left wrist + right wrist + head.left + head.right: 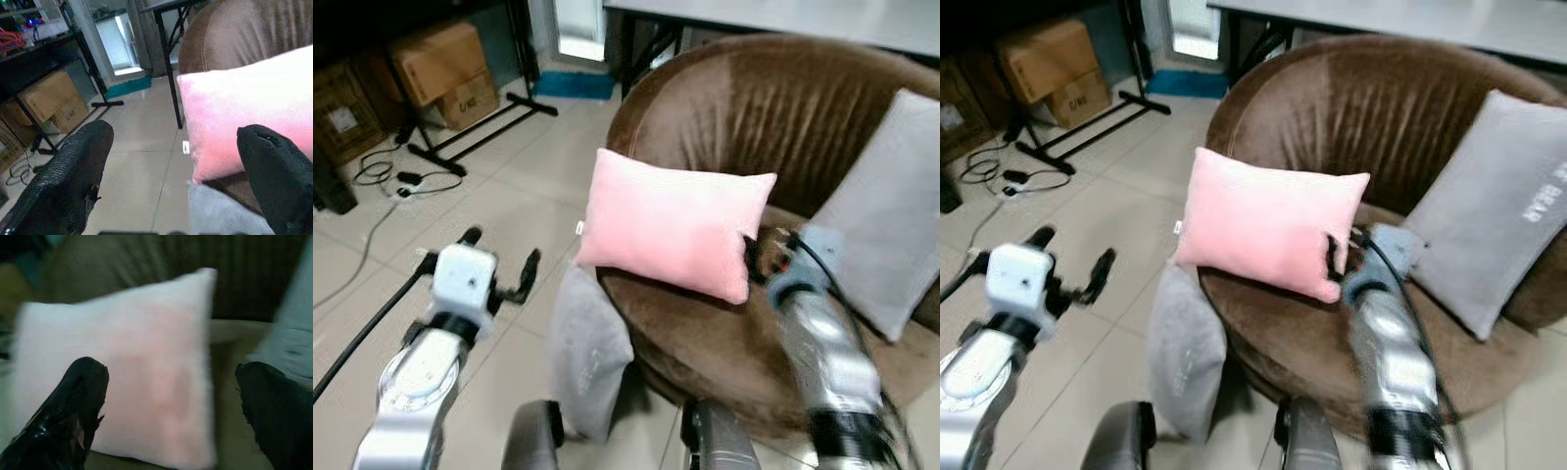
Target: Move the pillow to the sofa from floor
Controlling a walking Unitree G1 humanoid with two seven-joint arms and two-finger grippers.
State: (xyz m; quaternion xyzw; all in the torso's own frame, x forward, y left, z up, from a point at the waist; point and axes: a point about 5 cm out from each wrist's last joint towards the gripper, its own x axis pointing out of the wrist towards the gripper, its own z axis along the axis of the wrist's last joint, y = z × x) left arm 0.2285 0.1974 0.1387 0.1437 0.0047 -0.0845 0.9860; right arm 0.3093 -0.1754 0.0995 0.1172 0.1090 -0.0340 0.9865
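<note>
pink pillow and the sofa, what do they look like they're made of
Pink pillow: soft, matte, fleece-like fabric, going by its fuzzy, plump surface; the filling is hidden. Sofa: brown velvet or similar short-pile cloth, judging by the sheen and the light and dark streaks on its backrest.

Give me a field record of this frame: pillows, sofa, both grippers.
pink pillow: upright on the sofa seat's front edge
sofa: round, brown
grey pillow: leaning on the sofa back
grey floor pillow: on the tiles against the sofa base
right gripper: open, at the pink pillow's right end
left gripper: open, over the floor
</note>
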